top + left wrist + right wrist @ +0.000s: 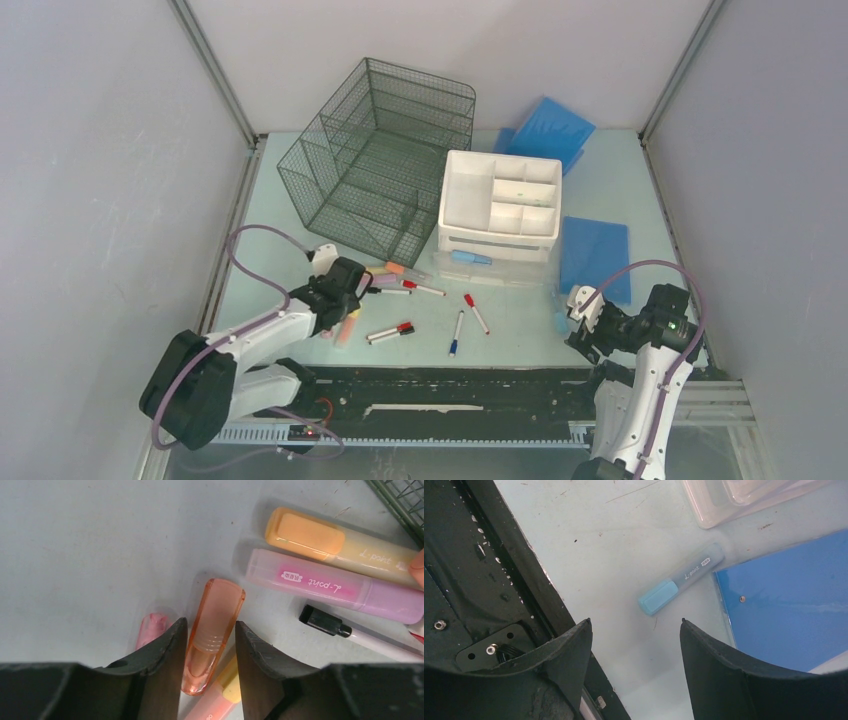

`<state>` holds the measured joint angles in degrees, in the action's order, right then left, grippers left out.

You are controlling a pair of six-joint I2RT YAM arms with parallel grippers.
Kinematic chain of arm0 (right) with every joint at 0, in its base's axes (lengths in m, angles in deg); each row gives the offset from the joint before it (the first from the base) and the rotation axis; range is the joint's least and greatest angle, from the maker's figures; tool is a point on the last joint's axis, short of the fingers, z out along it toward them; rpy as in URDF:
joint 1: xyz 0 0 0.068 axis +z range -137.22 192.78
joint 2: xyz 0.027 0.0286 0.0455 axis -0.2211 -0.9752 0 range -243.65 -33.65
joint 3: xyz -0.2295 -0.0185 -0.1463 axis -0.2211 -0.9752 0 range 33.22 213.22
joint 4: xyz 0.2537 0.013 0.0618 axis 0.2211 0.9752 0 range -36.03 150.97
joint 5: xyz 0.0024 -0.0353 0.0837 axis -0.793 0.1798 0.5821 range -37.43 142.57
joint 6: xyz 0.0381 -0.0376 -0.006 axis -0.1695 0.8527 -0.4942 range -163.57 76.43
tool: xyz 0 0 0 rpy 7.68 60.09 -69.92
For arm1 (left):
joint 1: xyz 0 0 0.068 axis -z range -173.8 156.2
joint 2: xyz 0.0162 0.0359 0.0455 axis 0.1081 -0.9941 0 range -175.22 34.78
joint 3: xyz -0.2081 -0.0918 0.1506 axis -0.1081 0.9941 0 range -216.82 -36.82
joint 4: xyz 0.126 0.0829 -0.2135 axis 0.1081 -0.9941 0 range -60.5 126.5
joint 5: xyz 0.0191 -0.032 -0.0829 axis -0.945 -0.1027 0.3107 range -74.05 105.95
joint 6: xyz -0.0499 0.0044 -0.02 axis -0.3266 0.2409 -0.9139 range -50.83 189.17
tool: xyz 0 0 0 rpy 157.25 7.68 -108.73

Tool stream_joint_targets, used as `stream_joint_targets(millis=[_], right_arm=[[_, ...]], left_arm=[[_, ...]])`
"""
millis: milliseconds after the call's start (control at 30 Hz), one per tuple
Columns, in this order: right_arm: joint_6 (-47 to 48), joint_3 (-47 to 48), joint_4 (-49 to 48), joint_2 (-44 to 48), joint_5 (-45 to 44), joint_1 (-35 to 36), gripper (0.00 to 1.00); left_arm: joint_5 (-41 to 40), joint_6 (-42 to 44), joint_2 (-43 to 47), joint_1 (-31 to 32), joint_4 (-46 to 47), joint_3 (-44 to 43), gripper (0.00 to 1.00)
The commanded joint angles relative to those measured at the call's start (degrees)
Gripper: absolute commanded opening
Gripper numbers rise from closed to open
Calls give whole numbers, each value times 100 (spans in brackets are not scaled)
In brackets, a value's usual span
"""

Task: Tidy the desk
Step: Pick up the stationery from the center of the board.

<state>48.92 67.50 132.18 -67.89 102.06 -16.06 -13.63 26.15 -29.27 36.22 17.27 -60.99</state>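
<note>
On desk | orange highlighter lengthwise between left gripper jaws

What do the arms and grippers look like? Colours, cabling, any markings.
The left arm and right arm: white links, black joint housings, a purple cable looping along each. The left gripper and right gripper: two matte black fingers, curved, tapering. No markings legible.

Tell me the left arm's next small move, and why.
Probably close the left gripper on the orange-capped highlighter: its cap lies between the fingers, flat on the desk, and a firm grip is not evident.
</note>
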Motion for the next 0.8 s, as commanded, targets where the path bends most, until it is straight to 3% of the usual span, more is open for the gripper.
stream_joint_targets(millis=[0, 367, 567, 767], right_arm=[[153, 230, 104, -7, 165, -60, 73], [197, 251, 164, -17, 187, -82, 73], [276, 271, 237, 19, 218, -121, 73], [342, 287, 300, 35, 240, -147, 73]], left_arm=[[204, -196, -258, -55, 1, -230, 46], [557, -288, -388, -66, 158, -195, 42], [765, -318, -486, -67, 313, -152, 35], [790, -257, -496, -64, 345, -126, 19]])
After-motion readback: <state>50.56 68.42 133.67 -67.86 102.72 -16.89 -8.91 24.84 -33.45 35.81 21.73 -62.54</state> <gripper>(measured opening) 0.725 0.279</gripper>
